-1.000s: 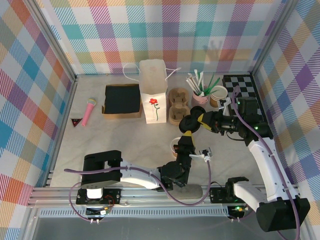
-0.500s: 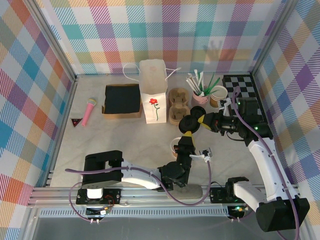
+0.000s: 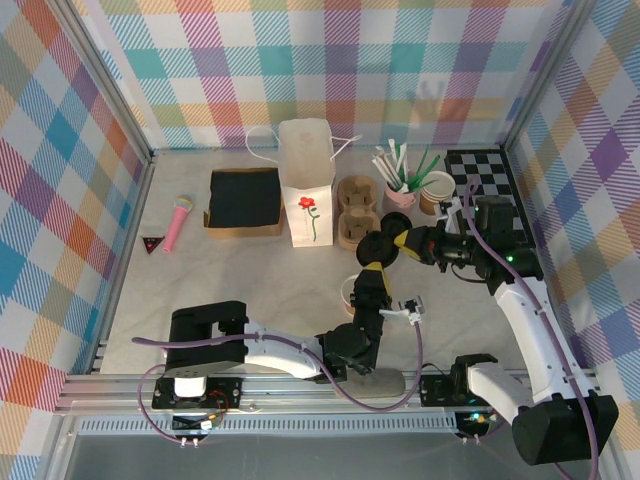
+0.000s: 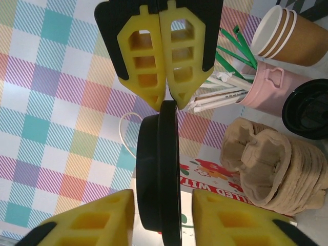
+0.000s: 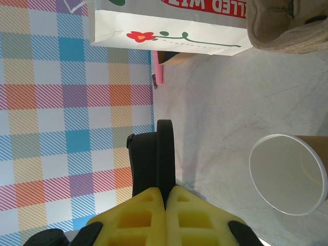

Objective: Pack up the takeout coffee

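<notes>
Pinching the black lid edgewise, right jaws clenched; left jaws released; bag lettering "LLED WIT".

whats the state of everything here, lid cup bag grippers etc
black lid: off the cup, on edge, pinched at its rim
kraft cup: upright, uncovered, looks empty
right gripper: shut on the black lid
left gripper: open, straddling the lid with gaps both sides
paper bag: upright, top open
pink cup: upright, holding straws
</notes>
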Robot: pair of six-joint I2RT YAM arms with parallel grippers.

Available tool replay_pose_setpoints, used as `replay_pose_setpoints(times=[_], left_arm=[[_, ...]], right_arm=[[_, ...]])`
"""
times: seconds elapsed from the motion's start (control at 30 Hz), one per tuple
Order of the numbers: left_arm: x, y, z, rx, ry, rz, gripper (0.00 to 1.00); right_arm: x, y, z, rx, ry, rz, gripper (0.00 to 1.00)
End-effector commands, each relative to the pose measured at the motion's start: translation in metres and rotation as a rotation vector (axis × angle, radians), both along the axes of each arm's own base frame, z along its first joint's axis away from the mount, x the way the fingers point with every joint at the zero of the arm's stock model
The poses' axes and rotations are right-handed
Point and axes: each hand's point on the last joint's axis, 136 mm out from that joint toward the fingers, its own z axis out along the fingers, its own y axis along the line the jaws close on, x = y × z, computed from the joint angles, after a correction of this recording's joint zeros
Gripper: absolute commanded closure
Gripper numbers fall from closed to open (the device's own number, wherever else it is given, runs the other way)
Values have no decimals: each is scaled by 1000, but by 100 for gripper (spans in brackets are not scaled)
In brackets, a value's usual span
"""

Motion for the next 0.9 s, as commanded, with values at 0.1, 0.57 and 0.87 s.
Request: replay_pose_setpoints(times=[0.1, 0.57, 0.87], left_arm=[[0, 13, 20, -127, 8, 4, 58], [-7, 115, 55, -547, 168, 62, 53], [7, 187, 28, -1034, 857, -49, 50]], right_arm=[[5, 2, 8, 26, -32, 4, 96], [16, -7, 5, -25, -60, -54, 97], [10, -5, -11, -1, -36, -29, 96]])
